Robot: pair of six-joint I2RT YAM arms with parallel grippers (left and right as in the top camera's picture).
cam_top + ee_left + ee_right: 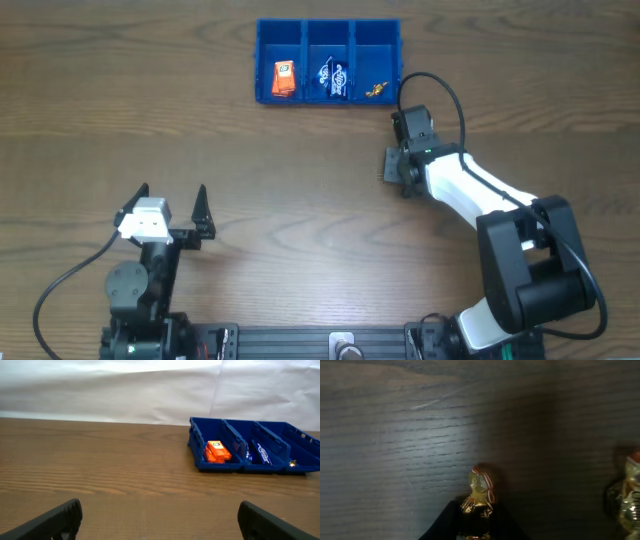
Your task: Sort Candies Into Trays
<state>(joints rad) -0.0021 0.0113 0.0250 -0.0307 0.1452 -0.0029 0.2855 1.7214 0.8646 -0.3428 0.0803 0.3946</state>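
Note:
A blue three-compartment tray [328,25] [200,455] stands at the far middle of the table. An orange candy [284,80] [217,452] lies in its left compartment. The middle one holds a blue candy [335,77] [263,453], and the right one a small gold candy [377,91] [293,463]. My right gripper [398,172] [479,510] is down at the tabletop, just in front of the tray's right end, shut on a gold-wrapped candy [481,487]. Another gold candy [631,492] lies on the wood close beside it. My left gripper [172,195] [160,515] stands open near the left front with nothing between its fingers.
The wooden table [250,150] lies bare between the left gripper and the tray. The right arm's black cable [450,100] loops up beside the tray's right end. A white backdrop [125,390] stands behind the table's far edge.

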